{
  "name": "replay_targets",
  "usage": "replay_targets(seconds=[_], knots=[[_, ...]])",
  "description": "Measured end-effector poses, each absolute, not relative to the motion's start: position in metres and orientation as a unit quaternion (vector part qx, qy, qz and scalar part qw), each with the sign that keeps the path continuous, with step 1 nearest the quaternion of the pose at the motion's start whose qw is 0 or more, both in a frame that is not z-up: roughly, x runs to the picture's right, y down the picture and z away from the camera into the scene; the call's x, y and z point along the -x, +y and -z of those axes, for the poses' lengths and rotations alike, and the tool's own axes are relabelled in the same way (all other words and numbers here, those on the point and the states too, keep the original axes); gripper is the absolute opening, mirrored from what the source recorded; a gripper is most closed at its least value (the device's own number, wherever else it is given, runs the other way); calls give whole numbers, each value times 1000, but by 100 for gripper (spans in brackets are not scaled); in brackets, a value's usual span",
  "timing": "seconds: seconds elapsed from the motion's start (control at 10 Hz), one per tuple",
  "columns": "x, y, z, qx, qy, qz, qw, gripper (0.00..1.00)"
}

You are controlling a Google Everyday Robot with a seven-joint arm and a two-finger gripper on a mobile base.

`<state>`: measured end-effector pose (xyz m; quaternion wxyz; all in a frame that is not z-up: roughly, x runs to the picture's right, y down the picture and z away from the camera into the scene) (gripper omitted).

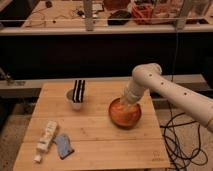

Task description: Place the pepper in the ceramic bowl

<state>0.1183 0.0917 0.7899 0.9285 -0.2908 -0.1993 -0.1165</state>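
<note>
A light wooden bench (100, 150) carries a small pale grey cup (74, 104) at its back left, with a black-and-white striped piece (79, 90) upright in it. Near the front left corner a white bottle-like item (45, 140) lies flat, a small blue object (63, 146) just beside it. Black cables (173, 134) loop on the floor to the right, and the tool (127, 103) hangs low over the bench's right part.

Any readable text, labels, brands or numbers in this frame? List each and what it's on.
None readable.
White bottle: any label is too blurred to read.
Wooden table: small dark mark near its front right corner, unreadable.
Gripper, down at the ceramic bowl: no lettering visible.
</note>
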Motion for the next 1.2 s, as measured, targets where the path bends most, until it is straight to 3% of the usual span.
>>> replay_targets(seconds=[0.5, 0.8, 1.1, 1.2], knots=[[-119, 92, -790, 291, -199, 107, 930, 16], [-119, 93, -789, 292, -199, 99, 930, 30], [-120, 93, -789, 292, -199, 92, 931, 17], [-119, 93, -789, 292, -200, 91, 931, 18]])
